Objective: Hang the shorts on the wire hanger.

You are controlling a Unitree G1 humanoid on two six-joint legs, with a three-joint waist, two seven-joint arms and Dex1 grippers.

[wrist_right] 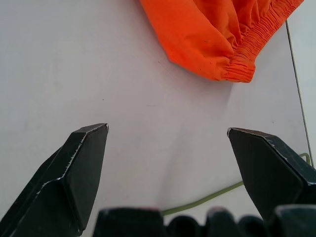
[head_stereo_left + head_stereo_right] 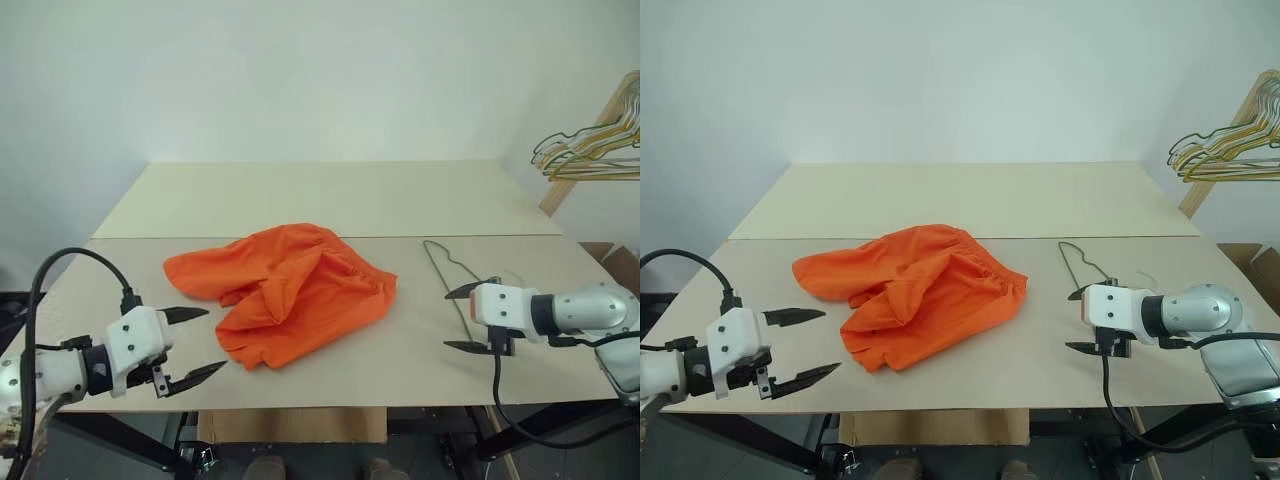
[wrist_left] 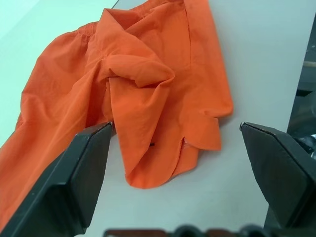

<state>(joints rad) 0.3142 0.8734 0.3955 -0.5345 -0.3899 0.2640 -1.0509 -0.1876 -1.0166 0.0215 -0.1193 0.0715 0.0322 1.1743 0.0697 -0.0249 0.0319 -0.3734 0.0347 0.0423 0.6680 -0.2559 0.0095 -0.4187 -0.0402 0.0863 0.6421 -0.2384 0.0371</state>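
Left eye view: a pale surface made of two boards, with a seam running across it from 9 to 3 o'clock.
Shorts: the bright orange shorts lie crumpled at the middle of the near board, just below the seam, with the gathered elastic waistband toward 3 o'clock and the loose leg hems spilling toward 7 o'clock.
Wire hanger: the thin dark wire hanger lies flat on the surface at 3 o'clock of the shorts, apart from the fabric; its near part passes behind the right end effector.
Left end effector: the left end effector hovers over the near left corner of the surface, at 8 o'clock of the shorts, its two black fingers spread wide with nothing between them, tips pointing toward the fabric but short of it.
Left wrist view: the folded leg hems of the shorts lie on the surface ahead of the spread fingers.
Right end effector: the right end effector is at 4 o'clock of the shorts, over the hanger, jaws fully apart and holding nothing.
Right wrist view: bare surface lies between its fingers, with the waistband corner beyond and a stretch of wire close under the wrist.
Background: a bunch of gold and silver wire hangers hangs on a wooden rack at 2 o'clock, off the surface.
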